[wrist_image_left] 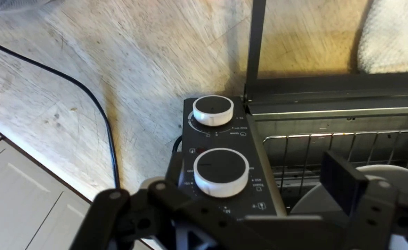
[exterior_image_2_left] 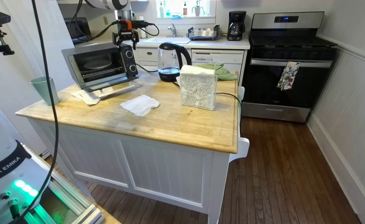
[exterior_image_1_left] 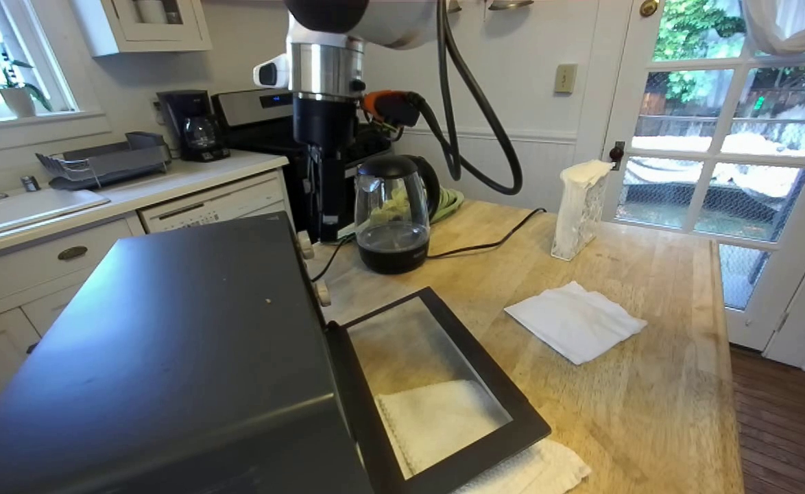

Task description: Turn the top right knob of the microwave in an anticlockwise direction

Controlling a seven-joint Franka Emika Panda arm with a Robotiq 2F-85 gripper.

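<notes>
The toaster oven [exterior_image_1_left: 162,329] stands on the wooden surface [exterior_image_1_left: 656,391], its door [exterior_image_1_left: 478,357] lowered over a white cloth [exterior_image_1_left: 546,468]. The glass kettle [exterior_image_1_left: 392,219] stands near its knob side, where a black cable [wrist_image_left: 89,94] curves past. A white napkin [exterior_image_1_left: 576,322] lies before it; a green cup [exterior_image_2_left: 45,90] stands near its other end. The end effector [wrist_image_left: 254,173] is spread, the upper knob [wrist_image_left: 221,172] showing within its gap in the wrist view; contact cannot be told.

Toaster oven [exterior_image_1_left: 190,309] — smooth-topped, near-matt; door window [exterior_image_1_left: 426,363], glass. Knobs [wrist_image_left: 221,170]: glossy-rimmed, plastic-looking. Tabletop [exterior_image_1_left: 670,405]: scuffed, grained wood. Kettle [exterior_image_1_left: 392,213] — glass, plastic-looking lid [exterior_image_1_left: 387,165]. Napkin [exterior_image_1_left: 576,322]: matt, paper-like.
</notes>
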